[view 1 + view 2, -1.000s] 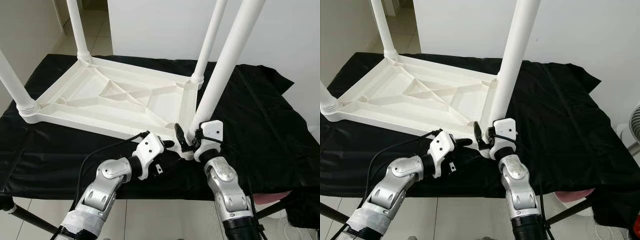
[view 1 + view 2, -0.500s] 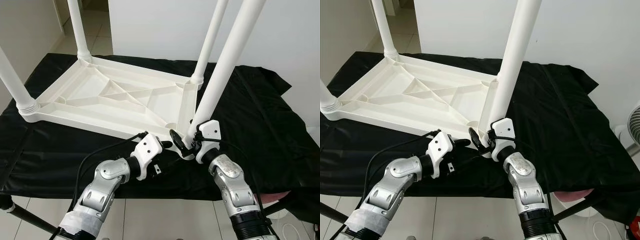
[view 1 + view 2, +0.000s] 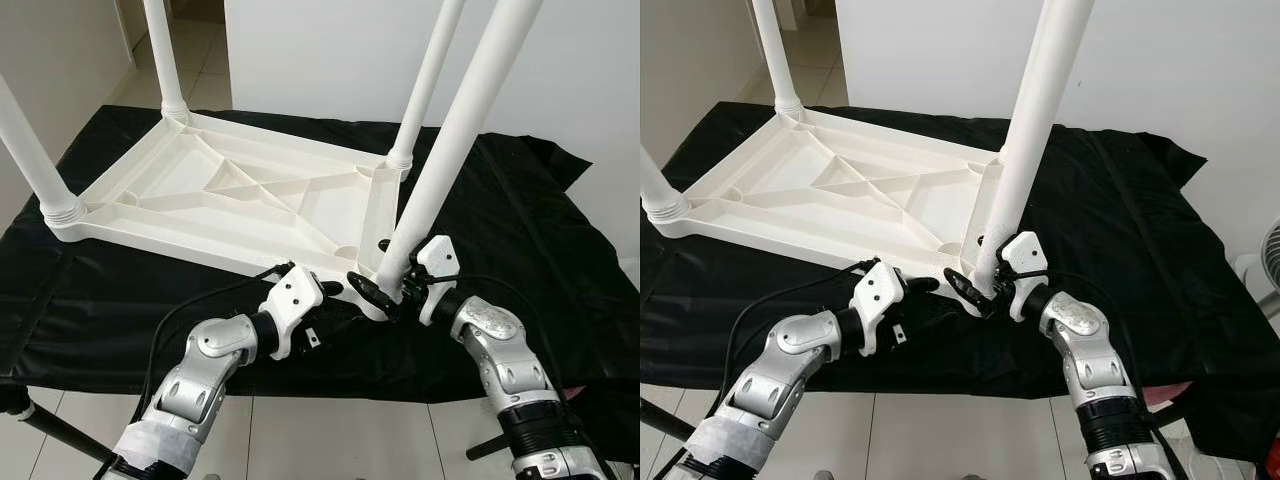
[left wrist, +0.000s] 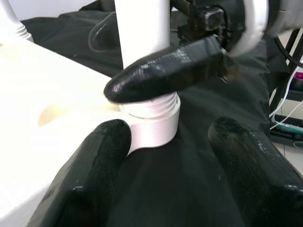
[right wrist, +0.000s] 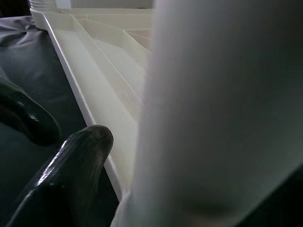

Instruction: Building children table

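Step in hand: fitting the fourth leg, judged from three legs already standing in their corner sockets.

Children's table (image 3: 240, 195) lies upside down on the black cloth (image 3: 520, 230) that covers the tabletop, ribbed underside up. Far-left leg (image 3: 160, 50) and near-left leg (image 3: 30, 150) stand seated; a third (image 3: 430, 80) stands at the far-right corner.

Left claw (image 4: 165, 156): hovers low at the near-right corner, fingers spread, touching neither the socket collar (image 4: 154, 125) nor the cloth beside it. It grips nothing; it looks to be waiting by the corner.

Near-right leg (image 3: 455, 140): upright, its foot in the socket; threads show just above the collar in the left wrist view, so it appears not fully home.

Right claw (image 3: 385, 290): pinching the base of that leg, one finger (image 4: 165, 71) across its front, the other behind.

Next move, as I judge it: turn the leg down until the threads vanish. Risk: cross-threading if it tilts.

Room: white wall (image 3: 330, 50) behind, pale tiled floor (image 3: 300, 440) below the tabletop's near edge.
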Controlling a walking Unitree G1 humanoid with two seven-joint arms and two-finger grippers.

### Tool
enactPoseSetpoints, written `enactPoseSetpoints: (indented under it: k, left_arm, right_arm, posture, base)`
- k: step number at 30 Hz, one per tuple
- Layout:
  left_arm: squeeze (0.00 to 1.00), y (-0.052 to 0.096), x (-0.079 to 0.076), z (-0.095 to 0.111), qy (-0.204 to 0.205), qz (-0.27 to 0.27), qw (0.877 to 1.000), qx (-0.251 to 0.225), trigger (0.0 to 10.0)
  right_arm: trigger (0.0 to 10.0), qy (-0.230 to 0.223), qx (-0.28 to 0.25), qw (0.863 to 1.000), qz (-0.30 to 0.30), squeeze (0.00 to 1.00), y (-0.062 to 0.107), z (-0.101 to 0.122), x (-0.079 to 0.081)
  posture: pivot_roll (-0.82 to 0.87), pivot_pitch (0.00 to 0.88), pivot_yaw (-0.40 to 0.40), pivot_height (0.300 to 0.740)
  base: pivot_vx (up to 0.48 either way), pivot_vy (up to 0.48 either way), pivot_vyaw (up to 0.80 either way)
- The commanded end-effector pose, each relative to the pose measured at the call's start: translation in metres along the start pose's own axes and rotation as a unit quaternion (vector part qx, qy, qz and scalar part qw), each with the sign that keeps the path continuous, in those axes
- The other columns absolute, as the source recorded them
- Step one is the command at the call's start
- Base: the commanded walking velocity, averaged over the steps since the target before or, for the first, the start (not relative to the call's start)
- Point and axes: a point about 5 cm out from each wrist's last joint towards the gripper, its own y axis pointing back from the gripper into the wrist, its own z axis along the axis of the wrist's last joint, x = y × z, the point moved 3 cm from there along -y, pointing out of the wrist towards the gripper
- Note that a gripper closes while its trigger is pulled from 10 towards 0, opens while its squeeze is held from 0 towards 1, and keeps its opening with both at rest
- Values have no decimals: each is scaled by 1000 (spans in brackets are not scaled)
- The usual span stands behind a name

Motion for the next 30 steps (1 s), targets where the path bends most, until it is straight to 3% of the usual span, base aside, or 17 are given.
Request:
enactPoseSetpoints:
  k: [1, 2, 6, 7, 8, 9, 10, 20, 21, 24, 25, 30]
  left_arm:
    - [0, 0, -4, -2, 3, -13, 1000, 5, 10000]
    - [0, 1, -4, -2, 1, -14, 1000, 6, 10000]
    - [0, 1, -2, -1, -3, -16, 1000, 9, 10000]
    - [0, 2, -1, 0, -5, -15, 1000, 9, 10000]
    - [0, 2, -1, 0, -5, -15, 1000, 9, 10000]
    - [0, 2, 0, 0, -6, -15, 1000, 9, 10000]
    - [0, 2, 2, 1, -7, -14, 1000, 9, 10000]
    - [0, 2, 2, 1, -7, -8, 1000, 8, 10000]
    - [0, 1, 0, 1, -4, -9, 1000, 6, 10000]
    - [0, 1, -1, 1, -3, -10, 1000, 5, 10000]
    - [0, -1, -3, 0, 0, -12, 1000, 4, 10000]
    - [0, -2, -4, 0, 1, -13, 1000, 2, 10000]
  right_arm:
    - [10000, 4, 10, 1000, 7, 0, 1, -5, -6]
    - [9294, 2, 13, 1000, 13, 0, 0, -7, -6]
    - [9216, -2, 23, 1000, 12, 0, -3, -12, -13]
    - [5804, -3, 27, 999, 20, 0, -4, -14, -13]
    - [5804, -3, 27, 999, 20, 0, -4, -14, -13]
    - [3373, -6, 31, 999, 27, 0, -5, -16, -14]
    - [0, -9, 35, 999, 35, 0, -7, -18, -14]
    - [0, -22, 26, 999, 42, 0, -10, -20, -17]
    - [2000, -22, 19, 999, 40, 0, -10, -18, -15]
    - [2000, -23, 15, 999, 38, 0, -10, -17, -14]
    - [10000, -32, -3, 999, 16, 0, -9, -13, -11]
    - [10000, -46, -23, 998, -25, 0, -9, -10, -7]
  posture:
    - [4, 0, -57, 740]
    - [4, 0, -57, 740]
    - [8, 0, -56, 740]
    - [9, 0, -57, 740]
    - [9, 0, -57, 740]
    - [9, 0, -57, 740]
    - [12, 0, -59, 740]
    - [8, 0, -64, 740]
    - [5, 0, -64, 740]
    - [5, 0, -64, 740]
    - [-4, 0, -67, 740]
    - [-9, 0, -73, 740]
  base:
    - [0, 0, 0]
    - [0, 0, 0]
    - [0, 0, 0]
    - [0, 0, 0]
    - [0, 0, 0]
    - [0, 0, 0]
    - [0, 0, 0]
    - [0, 0, 0]
    - [0, 0, 0]
    - [0, 0, 0]
    - [0, 0, 0]
    - [0, 0, 0]
